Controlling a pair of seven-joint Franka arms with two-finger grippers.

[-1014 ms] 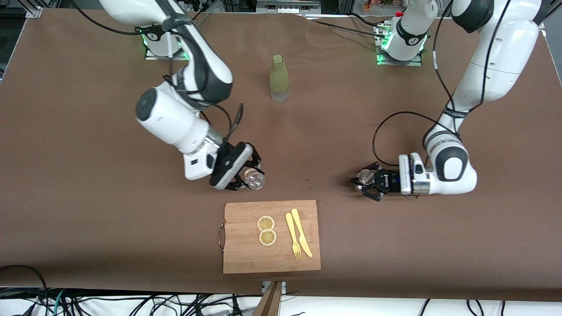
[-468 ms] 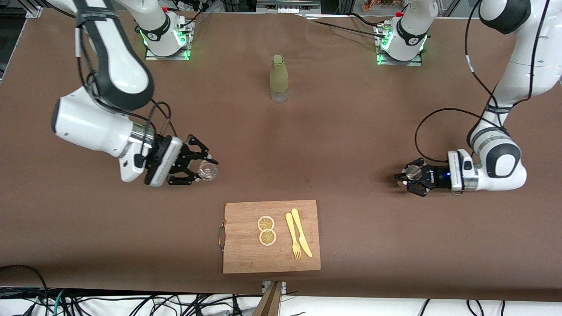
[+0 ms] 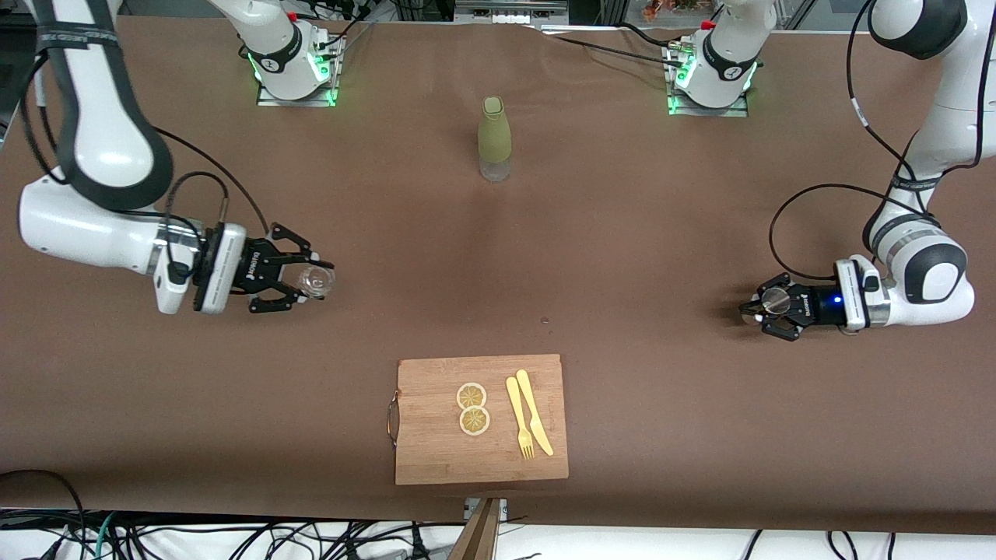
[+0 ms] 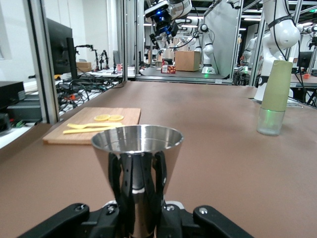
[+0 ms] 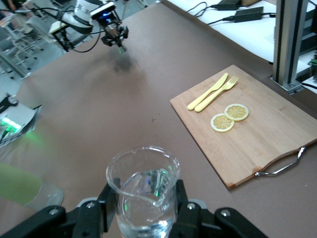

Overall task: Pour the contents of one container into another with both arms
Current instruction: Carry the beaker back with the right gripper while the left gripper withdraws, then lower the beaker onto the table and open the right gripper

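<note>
Holding both vessels apart, I have the arms out at opposite ends of the counter (image 3: 622, 233). My right pincer (image 3: 311, 280) is clamped on the clear glass cup (image 3: 314, 280), upright and high over the counter toward the right arm's end; the right wrist view shows the cup (image 5: 143, 193) with what looks like some clear liquid in it. My left pincer (image 3: 759, 309) is clamped on the steel jigger (image 3: 773, 299), also upright, low over the counter toward the left arm's end; its open cone (image 4: 137, 144) faces up and looks empty. The green-sleeved bottle (image 3: 495, 138) stands by itself between the two bases, and the cutting board (image 3: 480, 459) with lemon slices (image 3: 472, 407) and yellow cutlery (image 3: 527, 414) lies nearest the front camera. I judge the pour is not in hand now, with the vessels well apart. A pour would call for bringing cup and jigger together mid-counter, the cup's lip over the jigger's mouth, then tipping slowly, since that mouth is small.
</note>
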